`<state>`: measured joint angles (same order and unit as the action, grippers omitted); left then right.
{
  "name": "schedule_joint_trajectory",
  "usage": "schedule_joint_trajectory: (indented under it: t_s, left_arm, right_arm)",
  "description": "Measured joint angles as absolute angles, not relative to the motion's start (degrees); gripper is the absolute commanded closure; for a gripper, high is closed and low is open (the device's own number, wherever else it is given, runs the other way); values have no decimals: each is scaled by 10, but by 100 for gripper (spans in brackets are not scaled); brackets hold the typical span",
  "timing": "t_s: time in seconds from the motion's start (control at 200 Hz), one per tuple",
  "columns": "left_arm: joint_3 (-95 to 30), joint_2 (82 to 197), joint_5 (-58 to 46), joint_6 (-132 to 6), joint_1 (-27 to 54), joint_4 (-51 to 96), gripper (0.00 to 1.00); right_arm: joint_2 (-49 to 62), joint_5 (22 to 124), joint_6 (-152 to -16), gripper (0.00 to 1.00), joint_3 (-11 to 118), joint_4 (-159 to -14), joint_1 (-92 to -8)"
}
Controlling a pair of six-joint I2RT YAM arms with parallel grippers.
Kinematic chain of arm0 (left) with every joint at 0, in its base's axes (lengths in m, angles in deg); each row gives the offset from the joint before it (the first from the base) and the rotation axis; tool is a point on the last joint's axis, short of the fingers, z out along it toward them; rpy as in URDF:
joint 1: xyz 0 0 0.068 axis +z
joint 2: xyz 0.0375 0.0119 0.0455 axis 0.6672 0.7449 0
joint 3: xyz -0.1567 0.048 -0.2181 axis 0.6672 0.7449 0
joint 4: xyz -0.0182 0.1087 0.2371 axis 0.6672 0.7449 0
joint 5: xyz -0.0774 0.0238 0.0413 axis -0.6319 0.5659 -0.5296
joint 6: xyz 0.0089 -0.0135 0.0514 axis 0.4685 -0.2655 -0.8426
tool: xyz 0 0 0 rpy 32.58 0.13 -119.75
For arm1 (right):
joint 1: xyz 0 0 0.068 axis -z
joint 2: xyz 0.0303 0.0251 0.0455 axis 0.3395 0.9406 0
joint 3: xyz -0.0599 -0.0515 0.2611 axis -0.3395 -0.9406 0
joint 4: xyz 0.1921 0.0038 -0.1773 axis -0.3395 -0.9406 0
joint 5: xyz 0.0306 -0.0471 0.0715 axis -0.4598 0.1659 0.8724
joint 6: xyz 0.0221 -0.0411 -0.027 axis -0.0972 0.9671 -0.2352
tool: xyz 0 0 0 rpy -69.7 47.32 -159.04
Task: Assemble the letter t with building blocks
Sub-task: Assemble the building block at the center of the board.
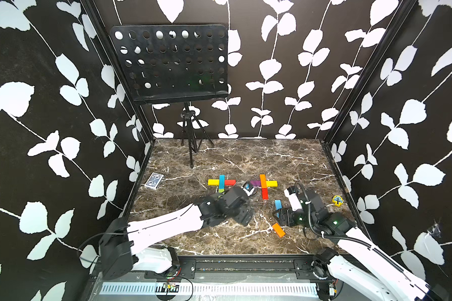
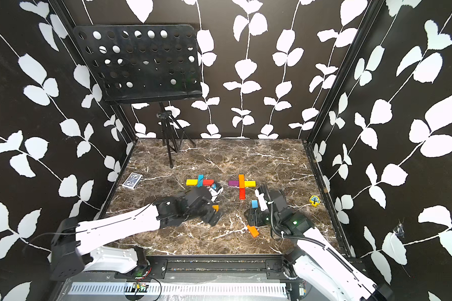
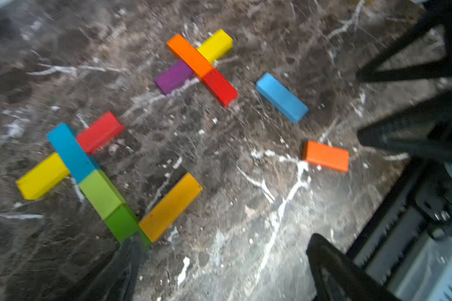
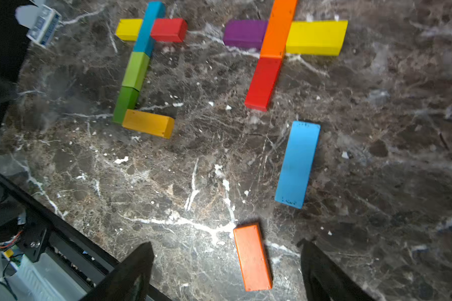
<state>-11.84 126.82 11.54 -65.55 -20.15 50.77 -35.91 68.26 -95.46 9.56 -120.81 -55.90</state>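
Right wrist view: orange block [image 4: 253, 258] lies flat between right gripper's [image 4: 226, 245] spread jaws, long axis along them; left gripper's [image 3: 223, 241] jaws also spread.

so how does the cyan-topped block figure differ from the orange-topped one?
Stem: the cyan-topped figure lines up three blocks end to end; the orange-topped figure only two. Foot: the cyan-topped figure has an amber block jutting sideways at its base; the orange-topped figure has none. Crossbar: cyan-topped has a red arm, orange-topped a purple arm. Both lie flat on the marble table.
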Motion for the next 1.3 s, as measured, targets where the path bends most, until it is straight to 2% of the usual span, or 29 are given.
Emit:
schedule_joint_trajectory:
  t_s: [0.1, 0.305, 0.54, 0.735, 1.301]
  left_arm:
    - [-77, 1254, 24, -671, -181, 500, 1]
    - [-33, 1253, -64, -694, -175, 480, 1]
    - [9, 1228, -97, -706, -175, 451, 1]
    - [9, 1234, -106, -707, -175, 435, 1]
    - [9, 1244, -116, -702, -175, 422, 1]
  right_arm:
    - [-312, 635, -990, 18, 85, -1209, -623]
    - [-227, 547, -1053, 24, 85, -1211, -717]
    - [-231, 508, -1070, 34, 64, -1206, -720]
    - [-186, 512, -1071, 36, 58, -1190, -720]
    - [-181, 545, -1052, 47, 22, -1151, -710]
